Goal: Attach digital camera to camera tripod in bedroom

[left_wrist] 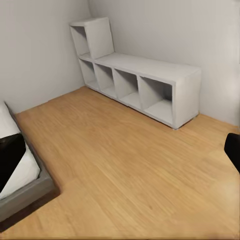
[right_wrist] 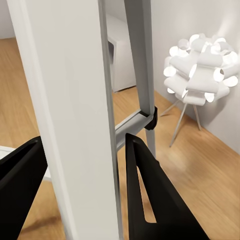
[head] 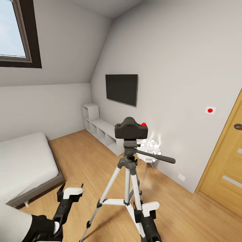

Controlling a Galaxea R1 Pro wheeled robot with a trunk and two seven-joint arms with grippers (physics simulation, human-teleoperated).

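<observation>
White sloped walls, a skylight (head: pixel 15 32) at ten o'clock and light wood floor (head: pixel 87 158) tell me I'm in the bedroom. At nine o'clock lies the low grey bed (head: pixel 23 164); a wall TV (head: pixel 121 89) hangs at twelve above a white cube shelf (head: pixel 101 129), and the wooden door (head: pixel 228 174) stands at three. Dead centre stands the camera tripod (head: pixel 127 181), legs splayed, pan handle pointing toward three. I judge it light and tippy, stiff in the legs, so best held low on a leg. My right tool (right_wrist: pixel 82 170) has its fingers closed on one silver leg, holding it. The left tool (head: pixel 70 195) hangs at seven, apparently spread and empty. Smallest, the digital camera (head: pixel 129 130) already sits on the head, looking hard, smooth, knock-sensitive; I'd grip its body sides.
</observation>
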